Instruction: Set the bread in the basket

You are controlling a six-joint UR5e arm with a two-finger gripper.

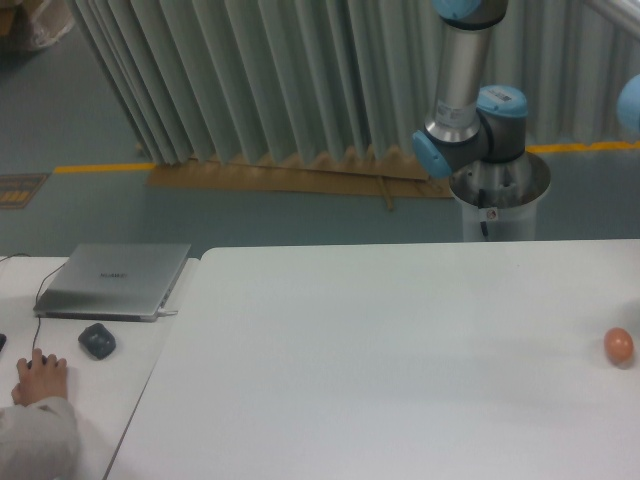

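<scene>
Only the lower part of the silver-and-blue robot arm shows, rising from its grey cylindrical pedestal behind the far edge of the wide white table; the upper links run out of the top of the picture, and a sliver of blue joint peeks in at the right edge. The gripper is out of view, so how its jaws stand cannot be told.

No lumpy golden-orange bread and no basket can be found anywhere in this view — neither lies within the picture. On the table, close to its right edge, sits a smooth orange-brown egg-shaped ball, alone and well apart from everything else.

To the left stands a second, smaller white desk, just beside the big table. On it lies a closed silver laptop with a thin cable at its left side, and near its front edge a small dark grey mouse-like lump. A person's hand rests on the desk at the lower left, the pale sleeve reaching the corner of the picture. Behind everything hangs a pleated grey-green curtain over a teal floor marked with a yellow line.
</scene>
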